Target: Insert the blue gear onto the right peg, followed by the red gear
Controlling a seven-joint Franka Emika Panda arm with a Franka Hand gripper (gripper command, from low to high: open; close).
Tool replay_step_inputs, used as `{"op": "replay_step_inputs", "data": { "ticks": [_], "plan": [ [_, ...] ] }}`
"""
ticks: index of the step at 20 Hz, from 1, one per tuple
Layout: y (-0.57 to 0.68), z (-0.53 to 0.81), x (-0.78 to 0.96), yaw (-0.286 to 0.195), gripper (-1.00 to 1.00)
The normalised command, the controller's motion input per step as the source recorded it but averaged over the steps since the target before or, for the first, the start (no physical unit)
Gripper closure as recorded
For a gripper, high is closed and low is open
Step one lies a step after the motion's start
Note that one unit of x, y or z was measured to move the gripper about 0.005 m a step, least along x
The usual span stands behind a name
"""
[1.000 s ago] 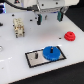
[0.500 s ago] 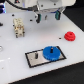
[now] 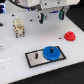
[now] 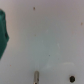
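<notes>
The pincer [image 3: 51,16] hangs above the white worktop [image 3: 15,57] with its fingers apart and nothing between them. The blue gear [image 3: 50,52] sits on the grey plate [image 3: 36,58] well below and in front of the pincer, at the plate's end toward the exterior view's right. The red gear [image 3: 70,36] rests on the worktop, apart from the plate, toward the exterior view's right of the pincer. One dark peg [image 3: 38,55] stands uncovered beside the blue gear.

The claw [image 3: 51,16] has been shifted slightly toward the exterior view's right. It has also been raised a little above the desk [image 3: 15,55].
</notes>
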Motion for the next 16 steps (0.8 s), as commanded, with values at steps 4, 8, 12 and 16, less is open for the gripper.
{"op": "replay_step_inputs", "data": {
  "ticks": [4, 8, 12, 16],
  "plan": [
    [0.49, 0.16, 0.6, 0.0, -1.0],
    [0.38, 0.08, 0.6, 0.0, -1.0],
    [0.15, 0.0, 0.33, 0.0, -1.0],
    [0.21, -0.19, -0.7, 0.0, -1.0]
  ]
}}
